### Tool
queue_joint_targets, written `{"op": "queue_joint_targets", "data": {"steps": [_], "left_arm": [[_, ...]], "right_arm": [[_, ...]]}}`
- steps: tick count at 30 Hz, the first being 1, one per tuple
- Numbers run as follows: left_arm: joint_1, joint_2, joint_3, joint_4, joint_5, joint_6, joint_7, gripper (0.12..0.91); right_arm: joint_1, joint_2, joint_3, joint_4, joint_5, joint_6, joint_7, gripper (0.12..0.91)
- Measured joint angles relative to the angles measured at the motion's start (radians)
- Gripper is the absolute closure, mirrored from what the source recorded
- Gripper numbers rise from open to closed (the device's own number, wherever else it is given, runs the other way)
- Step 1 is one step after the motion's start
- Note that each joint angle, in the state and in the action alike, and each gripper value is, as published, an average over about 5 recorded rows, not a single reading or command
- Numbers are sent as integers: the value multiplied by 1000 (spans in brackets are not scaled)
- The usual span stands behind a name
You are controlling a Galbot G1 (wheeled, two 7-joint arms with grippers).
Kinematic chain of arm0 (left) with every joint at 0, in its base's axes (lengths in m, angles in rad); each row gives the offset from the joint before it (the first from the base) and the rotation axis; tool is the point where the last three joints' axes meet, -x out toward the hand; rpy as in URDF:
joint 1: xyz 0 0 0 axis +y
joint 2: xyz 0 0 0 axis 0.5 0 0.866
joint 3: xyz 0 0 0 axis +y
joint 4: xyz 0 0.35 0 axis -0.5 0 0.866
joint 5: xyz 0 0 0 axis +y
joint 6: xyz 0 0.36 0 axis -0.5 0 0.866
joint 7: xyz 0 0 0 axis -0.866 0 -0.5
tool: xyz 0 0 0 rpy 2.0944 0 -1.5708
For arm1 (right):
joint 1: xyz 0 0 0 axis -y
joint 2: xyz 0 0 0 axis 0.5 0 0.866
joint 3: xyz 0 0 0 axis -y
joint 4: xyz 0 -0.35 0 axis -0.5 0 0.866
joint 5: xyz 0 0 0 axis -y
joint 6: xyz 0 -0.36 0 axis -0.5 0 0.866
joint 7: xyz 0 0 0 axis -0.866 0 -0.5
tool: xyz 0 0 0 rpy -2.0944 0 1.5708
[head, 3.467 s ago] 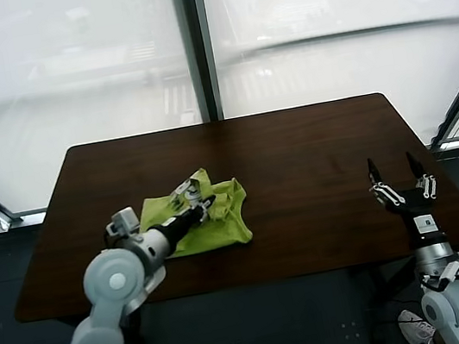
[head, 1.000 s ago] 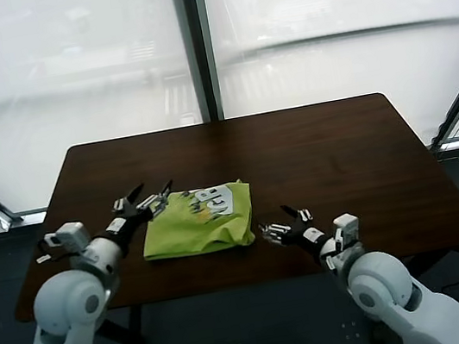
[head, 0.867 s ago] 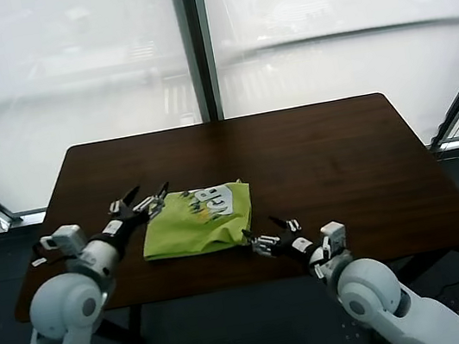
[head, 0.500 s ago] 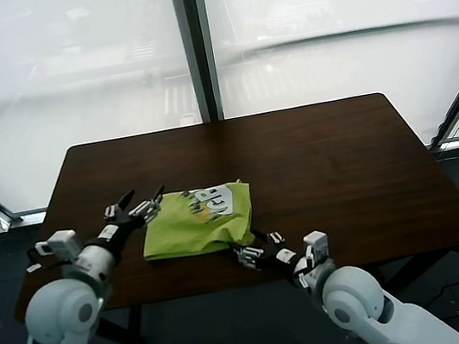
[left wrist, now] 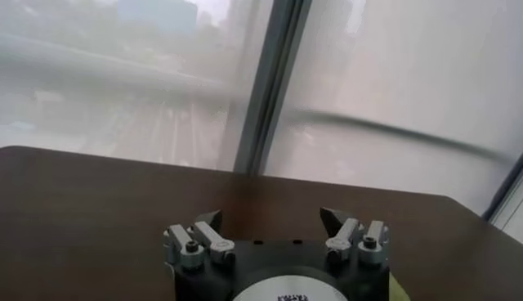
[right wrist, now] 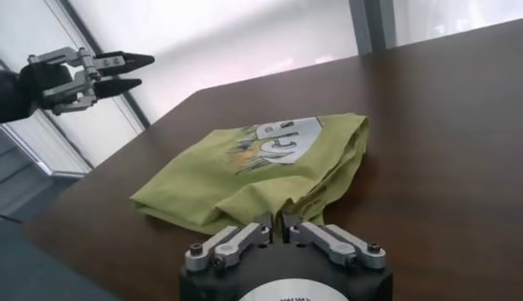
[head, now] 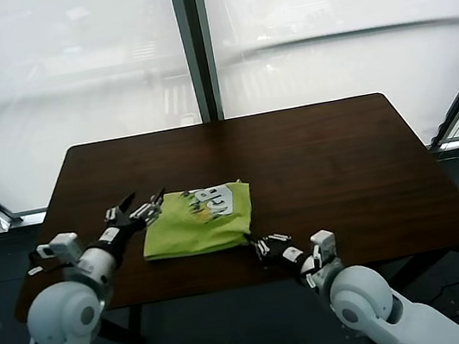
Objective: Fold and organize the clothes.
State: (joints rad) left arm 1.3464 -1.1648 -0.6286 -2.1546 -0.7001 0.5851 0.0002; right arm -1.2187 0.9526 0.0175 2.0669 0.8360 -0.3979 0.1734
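T-shirt: the lime-green T-shirt (head: pixel 199 221) lies folded into a rough rectangle on the dark brown surface (head: pixel 325 166), white printed graphic facing up near its far edge; it sits between the two hands, toward the near edge of the surface.
T-shirt, from the right wrist: the garment (right wrist: pixel 260 173) spreads out directly ahead of the right hand's fingers, its layered folded edges bunched at the corner nearest them.
Right hand: the right hand (head: pixel 255 242) is low over the surface at the shirt's near corner on the right arm's side; in the right wrist view its fingers (right wrist: pixel 242 235) are drawn together, tips meeting at the folded corner of the cloth.
Right hand grip: the fingers are closed at the fabric edge, clamped on the T-shirt's corner fold as far as the wrist view shows.
Left hand: the left hand (head: pixel 137 208) hovers just beside the shirt's opposite side, above the surface and not touching the cloth; its fingers are spread wide apart.
Left hand, own wrist view: the two finger pairs (left wrist: pixel 196 243) stand well apart with nothing between them, only bare surface (left wrist: pixel 98 204) and window ahead.
Backdrop: tall frosted window panes (head: pixel 320 27) rise beyond the far edge of the surface, split by a dark upright frame.
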Motion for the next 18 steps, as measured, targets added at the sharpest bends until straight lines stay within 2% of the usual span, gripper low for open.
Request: {"op": "queue_joint_targets", "data": {"steps": [3,8,12,14,18], "left_arm": [[0,-4,4,1,5,0,0,123],[2,-5,6,5,6,0,2,123],[4,-6,6,9,7,-1,2,123],[4,-7,5,11,9,-1,3,123],[8,-8,3,18,15,-4,3,123]], "right_arm": [[-9,-11,16,4,6,-1,-13,755],[-29,-24,44,17,29,3,-42,435],[-34,-24,74,14,55,24,-46,210],[-29,-16,90,7,64,43,-33,146],[-2,27,95,-27,58,64,11,120]]}}
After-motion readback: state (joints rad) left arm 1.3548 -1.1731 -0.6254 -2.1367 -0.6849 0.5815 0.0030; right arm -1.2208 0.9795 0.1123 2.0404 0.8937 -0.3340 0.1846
